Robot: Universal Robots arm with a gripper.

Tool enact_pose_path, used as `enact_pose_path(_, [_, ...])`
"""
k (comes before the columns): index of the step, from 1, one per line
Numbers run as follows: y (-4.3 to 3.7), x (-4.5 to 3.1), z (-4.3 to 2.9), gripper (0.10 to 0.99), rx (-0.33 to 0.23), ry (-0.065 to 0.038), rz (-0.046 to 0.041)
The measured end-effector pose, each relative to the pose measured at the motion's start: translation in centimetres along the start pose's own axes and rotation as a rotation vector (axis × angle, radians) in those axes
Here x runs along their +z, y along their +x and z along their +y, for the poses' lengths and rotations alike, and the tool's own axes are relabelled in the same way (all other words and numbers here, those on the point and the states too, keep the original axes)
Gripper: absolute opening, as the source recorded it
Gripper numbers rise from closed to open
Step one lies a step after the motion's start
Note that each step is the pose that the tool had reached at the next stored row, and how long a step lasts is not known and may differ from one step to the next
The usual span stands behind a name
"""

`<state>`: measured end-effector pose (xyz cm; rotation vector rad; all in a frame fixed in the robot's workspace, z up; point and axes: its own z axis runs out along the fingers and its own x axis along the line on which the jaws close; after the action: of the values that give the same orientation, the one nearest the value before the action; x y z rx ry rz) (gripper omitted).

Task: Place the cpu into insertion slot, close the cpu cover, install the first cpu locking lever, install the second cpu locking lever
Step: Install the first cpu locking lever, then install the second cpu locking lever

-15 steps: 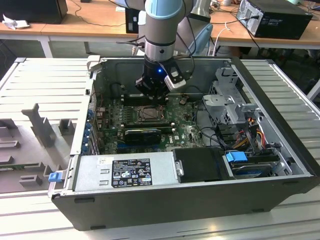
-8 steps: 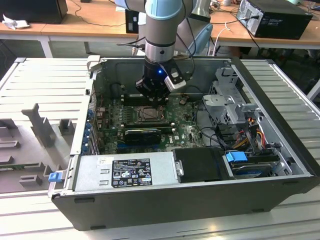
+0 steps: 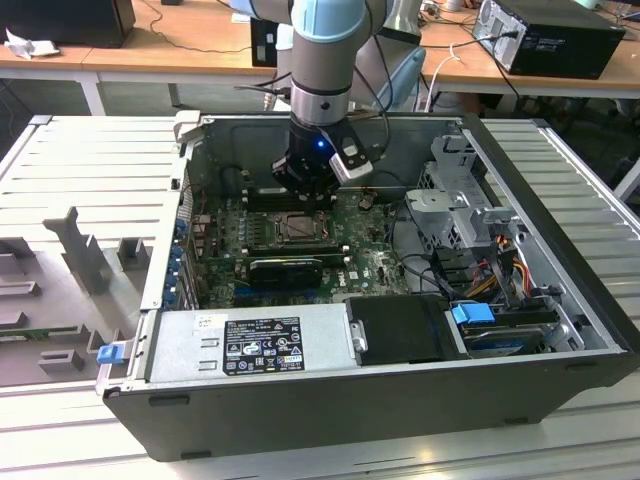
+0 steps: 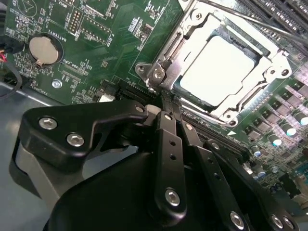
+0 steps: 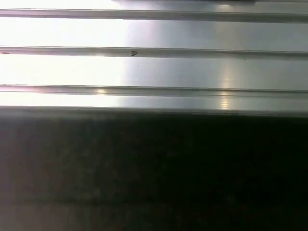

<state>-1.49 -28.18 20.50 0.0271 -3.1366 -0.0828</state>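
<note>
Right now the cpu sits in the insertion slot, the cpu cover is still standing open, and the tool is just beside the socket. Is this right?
Not quite. In the second wrist view the cpu cover lies closed flat around the cpu. The rest holds: the cpu sits in the insertion slot, and the tool is just beside the socket.

Green printed motherboard (image 4: 110, 43) dotted with tiny silver solder points; bright silvery-white square cpu (image 4: 224, 67) framed by silver-grey metal cpu cover (image 4: 269, 72). Matte black gripper (image 4: 166, 108) studded with silver screws. Pale grey ribbed aluminium table (image 5: 154, 67)
</note>
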Motion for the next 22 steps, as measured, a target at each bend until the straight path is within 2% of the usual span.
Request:
enact_pose_path(3, [0.01,-1.07,0.04,0.106,0.000,0.001,0.0003])
enact_pose_path(5, [0.01,-1.40,0.06,0.106,0.000,0.001,0.0003])
enact_pose_path(22, [0.03,-1.46,-0.83,0.106,0.000,0.001,0.0004])
